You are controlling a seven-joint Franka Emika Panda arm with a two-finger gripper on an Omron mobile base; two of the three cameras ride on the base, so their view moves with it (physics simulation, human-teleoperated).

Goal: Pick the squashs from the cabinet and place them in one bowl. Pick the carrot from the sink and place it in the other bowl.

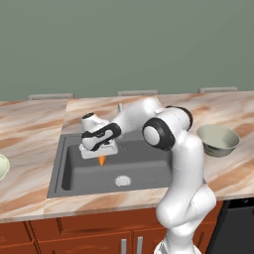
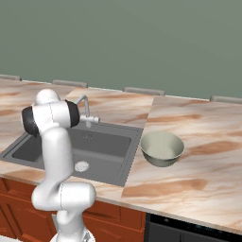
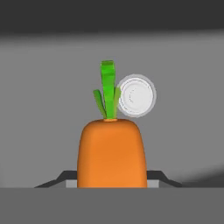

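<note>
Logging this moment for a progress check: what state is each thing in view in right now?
Two-finger gripper: shut on the carrot, over the sink.
Short orange carrot with green top: held between the fingers, hanging above the basin floor.
Dark grey rectangular sink: holds nothing on its floor; round drain uncovered.
Slim silver tap: no water running.
Greyish round bowl: upright on the counter right of the sink, nothing in it.

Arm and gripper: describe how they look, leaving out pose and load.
The arm is glossy white, built of rounded tubular links with black bands at the joints. The gripper has a pale grey-white boxy body under a black-and-white wrist. No cables or markings can be made out.
</note>
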